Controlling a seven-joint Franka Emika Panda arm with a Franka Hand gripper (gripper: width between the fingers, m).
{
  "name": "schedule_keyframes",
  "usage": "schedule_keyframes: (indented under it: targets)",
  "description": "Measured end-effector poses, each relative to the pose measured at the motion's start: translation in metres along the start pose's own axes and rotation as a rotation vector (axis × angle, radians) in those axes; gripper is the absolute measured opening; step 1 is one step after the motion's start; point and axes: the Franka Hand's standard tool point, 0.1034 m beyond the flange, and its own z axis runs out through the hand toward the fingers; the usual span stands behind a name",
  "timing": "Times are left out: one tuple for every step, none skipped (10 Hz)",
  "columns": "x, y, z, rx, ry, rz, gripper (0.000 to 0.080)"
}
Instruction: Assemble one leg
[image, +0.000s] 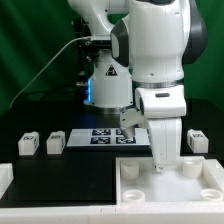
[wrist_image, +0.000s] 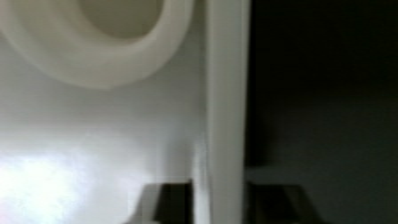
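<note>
My gripper (image: 160, 163) reaches straight down onto the far rim of the white tabletop (image: 185, 188) at the exterior view's lower right. In the wrist view the upright rim (wrist_image: 221, 110) runs between my two dark fingers (wrist_image: 171, 203), and the jaws are part open around it, so the gripper (wrist_image: 221, 192) is not shut on the rim. A round socket (wrist_image: 107, 35) shows in the tabletop's floor. Two legs (image: 28, 145) (image: 55, 143) lie at the exterior view's left, well away from the gripper. Another leg (image: 197, 140) lies at the right.
The marker board (image: 100, 136) lies on the black table between the legs, just behind the tabletop. Beyond it is the robot's base (image: 105, 85). The arm's bulk hides the table behind it.
</note>
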Motion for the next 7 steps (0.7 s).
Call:
schedule_keyframes:
  targets:
    - [-0.0004, 0.0000, 0.0000, 0.000, 0.000, 0.001, 0.0315]
    - [-0.0006, 0.0000, 0.0000, 0.000, 0.000, 0.001, 0.0516]
    - [-0.0007, 0.0000, 0.0000, 0.000, 0.000, 0.001, 0.0516]
    - [-0.0010, 0.0000, 0.0000, 0.000, 0.000, 0.002, 0.0607]
    - [-0.0013, 0.0000, 0.0000, 0.000, 0.000, 0.003, 0.0641]
    - [-0.0015, 0.0001, 0.0000, 0.000, 0.000, 0.003, 0.0641]
    - [-0.0016, 0.0000, 0.0001, 0.000, 0.000, 0.003, 0.0647]
